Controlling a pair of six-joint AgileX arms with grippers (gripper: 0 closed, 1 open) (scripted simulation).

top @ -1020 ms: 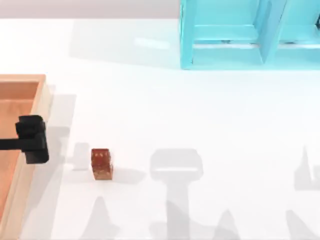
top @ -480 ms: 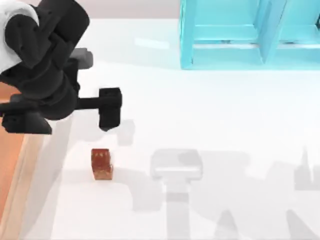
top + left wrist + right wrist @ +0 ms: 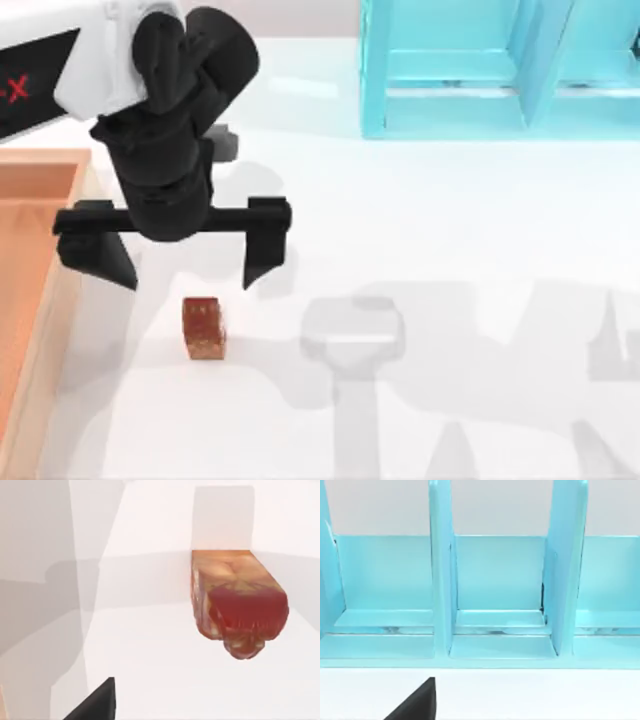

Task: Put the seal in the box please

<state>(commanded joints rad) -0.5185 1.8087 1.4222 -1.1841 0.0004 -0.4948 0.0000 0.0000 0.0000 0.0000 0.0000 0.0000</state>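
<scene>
The left gripper (image 3: pixel 180 262) hangs spread wide, grasping nothing, just above the seal (image 3: pixel 203 328), which stands beside the box (image 3: pixel 62 300).

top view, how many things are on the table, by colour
reddish-brown: 1, the seal
tan and orange: 1, the box
turquoise: 1, the cabinet
total: 3
The left gripper, jaws open, hangs over the table just beyond the seal.
</scene>
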